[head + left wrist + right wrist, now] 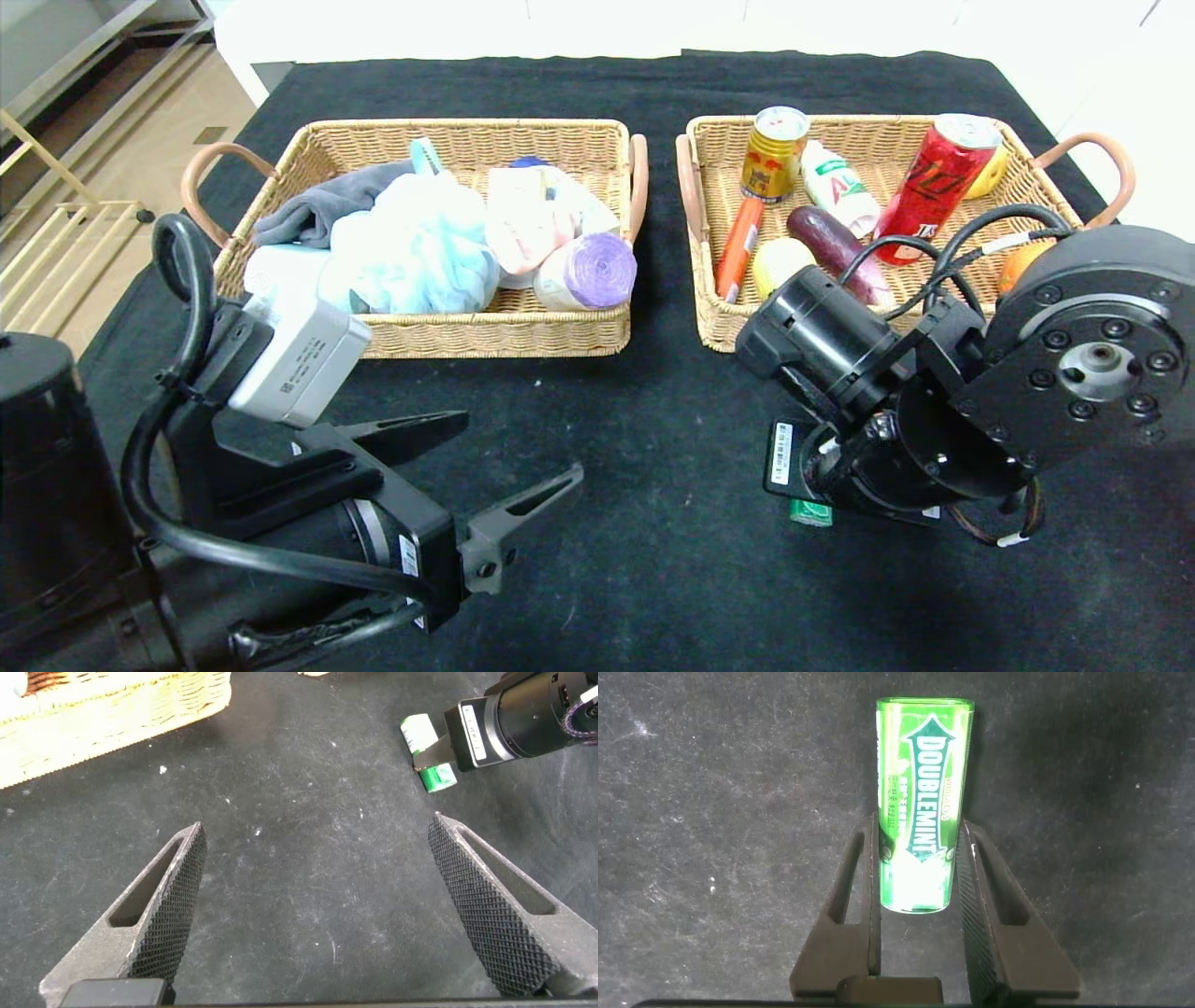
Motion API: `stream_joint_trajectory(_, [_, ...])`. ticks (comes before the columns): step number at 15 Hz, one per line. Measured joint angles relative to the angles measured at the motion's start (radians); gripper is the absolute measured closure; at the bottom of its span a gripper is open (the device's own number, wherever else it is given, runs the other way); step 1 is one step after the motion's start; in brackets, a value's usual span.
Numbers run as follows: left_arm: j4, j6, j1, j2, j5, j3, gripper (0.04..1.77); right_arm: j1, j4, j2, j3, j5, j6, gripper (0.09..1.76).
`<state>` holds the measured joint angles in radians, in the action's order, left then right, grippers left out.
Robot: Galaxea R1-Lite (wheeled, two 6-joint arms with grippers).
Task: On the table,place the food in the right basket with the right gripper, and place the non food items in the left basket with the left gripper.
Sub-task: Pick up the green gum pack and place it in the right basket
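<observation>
Right gripper (920, 882) clenches the green chewing-gum pack (920, 803) on the table (653, 579); left gripper (495, 467), at seven o'clock, hangs released.

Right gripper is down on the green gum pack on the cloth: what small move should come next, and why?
Probably a short straight lift. In the right wrist view the right gripper has its fingers pressed against both long sides of the green Doublemint gum pack, which lies flat on the black table. Raising it first should clear the wicker rim of the right basket behind it.
</observation>
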<state>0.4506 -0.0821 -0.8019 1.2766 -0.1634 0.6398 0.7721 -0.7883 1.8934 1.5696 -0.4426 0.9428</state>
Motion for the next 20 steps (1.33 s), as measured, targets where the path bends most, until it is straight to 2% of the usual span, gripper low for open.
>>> stream_joint_trajectory(9, [0.000,0.000,0.000,-0.006,0.001,-0.001,0.09,0.003,0.003,0.005,-0.002,-0.011,-0.004,1.29])
stream_joint_trajectory(12, [-0.001,0.000,0.000,-0.011,0.005,-0.003,0.09,0.009,0.000,-0.007,-0.002,-0.034,-0.006,1.29])
stream_joint_trajectory(14, [-0.003,0.001,0.000,-0.011,0.007,-0.004,0.09,0.019,0.000,-0.028,0.001,-0.084,-0.013,1.29])
stream_joint_trajectory(18, [-0.003,0.001,-0.001,-0.010,0.007,-0.007,0.09,0.048,-0.001,-0.080,0.004,-0.115,-0.060,1.29])
stream_joint_trajectory(20, [-0.003,0.001,-0.001,-0.009,0.008,-0.008,0.09,0.049,0.003,-0.112,0.003,-0.133,-0.126,1.29])
